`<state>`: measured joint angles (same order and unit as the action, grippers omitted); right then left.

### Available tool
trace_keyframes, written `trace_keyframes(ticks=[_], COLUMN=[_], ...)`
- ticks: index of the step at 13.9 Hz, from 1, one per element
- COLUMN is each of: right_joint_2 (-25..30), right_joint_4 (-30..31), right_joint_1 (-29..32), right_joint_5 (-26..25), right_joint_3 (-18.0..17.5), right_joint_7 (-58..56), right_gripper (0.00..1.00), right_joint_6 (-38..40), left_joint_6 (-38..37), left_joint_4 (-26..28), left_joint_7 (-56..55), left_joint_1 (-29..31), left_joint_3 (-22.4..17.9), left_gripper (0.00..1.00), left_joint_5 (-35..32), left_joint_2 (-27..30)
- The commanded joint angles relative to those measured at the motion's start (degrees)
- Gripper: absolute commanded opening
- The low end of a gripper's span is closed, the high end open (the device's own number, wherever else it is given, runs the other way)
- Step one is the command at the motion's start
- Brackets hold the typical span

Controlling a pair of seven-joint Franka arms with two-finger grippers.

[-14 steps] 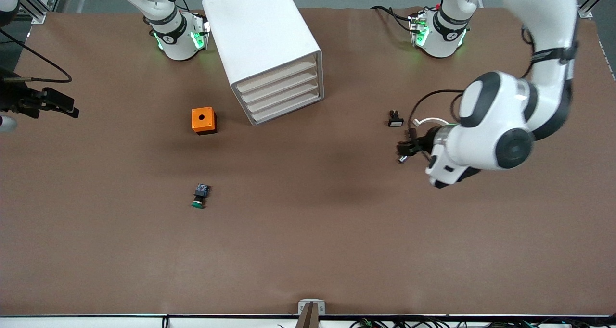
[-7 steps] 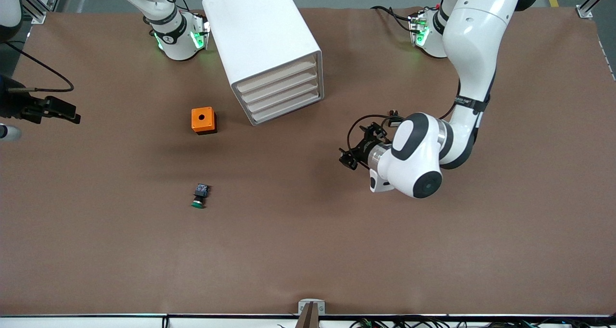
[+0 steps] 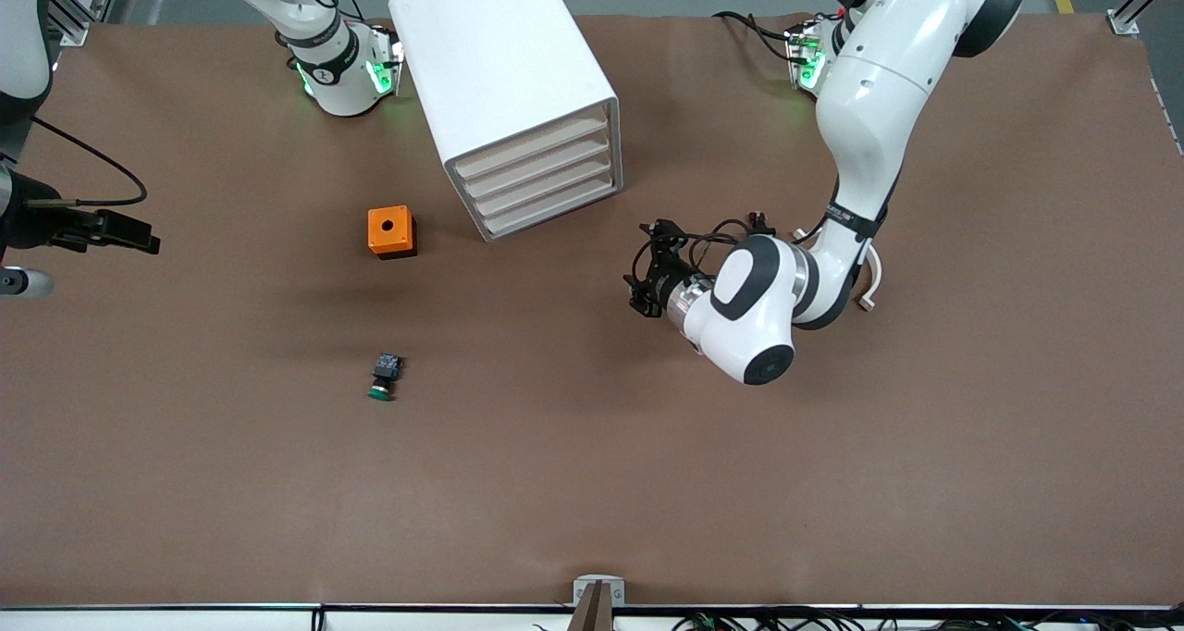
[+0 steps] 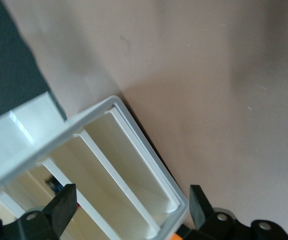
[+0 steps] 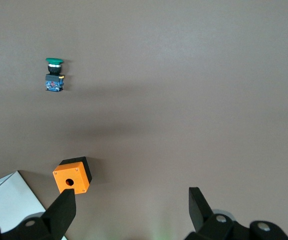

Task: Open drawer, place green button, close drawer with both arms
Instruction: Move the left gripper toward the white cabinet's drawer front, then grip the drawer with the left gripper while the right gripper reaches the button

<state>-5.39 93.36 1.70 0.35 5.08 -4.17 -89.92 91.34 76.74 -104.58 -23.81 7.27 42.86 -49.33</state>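
A: Left gripper (image 3: 646, 279) first. Moved across the table since a second ago, from near the black switch at the left arm's end toward the cabinet (image 3: 504, 85). Now over bare table (image 3: 592, 483) just in front of the drawer stack, fingers (image 4: 64, 205) spread wide, nothing between them.

B: And from the left wrist?

A: Looking straight at the cabinet's drawer fronts, close up. Lowest drawer (image 3: 555, 207) shut, flush with the three above.

B: Right gripper?

A: Right gripper (image 3: 120, 231) over the table edge at the right arm's end, drifted only slightly over the last second. Fingers (image 5: 61, 212) wide apart as well, empty. Waiting there.

B: Button?

A: Button (image 3: 384, 377) lying on its side on the table, green cap toward the front camera, nearer to that camera than the orange box (image 3: 391, 231). Same spot as before, untouched. Well apart from both grippers.

B: Anything else changed?

A: Orange box unmoved, beside the cabinet toward the right arm's end. Black switch (image 3: 760, 217) mostly hidden now under the left arm.
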Motion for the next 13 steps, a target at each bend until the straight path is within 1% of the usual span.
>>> trace_keyframes(ticks=[1,2,4,7,8,9,10,11,13], right_joint_2=[-1.02,-1.02,-1.02,-1.02,-1.02,-1.02,-0.93,-1.02,-1.11], right_joint_4=[-1.69,-1.43,-0.99,-0.73,-0.38,-0.11,-0.11,-0.02,0.85], right_joint_1=[0.94,0.94,0.85,0.41,0.32,-0.03,-0.64,-0.82,-1.52], right_joint_5=[-0.09,0.43,0.53,0.7,0.7,0.7,0.7,0.79,0.88], right_joint_3=[-0.68,-0.68,-0.68,-0.68,-0.86,-0.95,-0.95,-0.95,-1.04], right_joint_7=[-0.4,0.04,0.13,0.74,2.31,3.72,4.25,4.61,4.87], right_gripper=[1.0,1.0,1.0,1.0,1.0,1.0,1.0,1.0,1.0], right_joint_6=[-0.25,-0.34,-0.34,-0.61,-1.04,-1.31,-1.48,-2.01,-3.85], left_joint_6=[-1.07,-1.25,-1.95,-4.67,-5.81,-6.69,-7.31,-7.84,-8.19], left_joint_4=[-2.56,-2.56,-2.65,-2.22,-2.13,-2.13,-2.13,-2.04,-1.86], left_joint_7=[-7.29,-9.66,-14.05,-17.58,-18.11,-18.82,-19.43,-19.87,-19.96], left_joint_1=[0.25,0.25,0.42,0.52,0.25,0.16,0.25,0.25,0.08], left_joint_3=[0.46,0.64,1.69,3.27,3.36,4.06,5.03,5.3,5.56], left_gripper=[0.99,0.99,0.99,0.99,0.96,0.87,0.71,0.59,0.53], left_joint_5=[4.15,5.56,6.19,8.11,8.73,9.17,9.52,10.05,10.76], left_joint_2=[-3.75,-4.89,-6.83,-8.5,-9.03,-9.38,-10.34,-11.05,-12.37])
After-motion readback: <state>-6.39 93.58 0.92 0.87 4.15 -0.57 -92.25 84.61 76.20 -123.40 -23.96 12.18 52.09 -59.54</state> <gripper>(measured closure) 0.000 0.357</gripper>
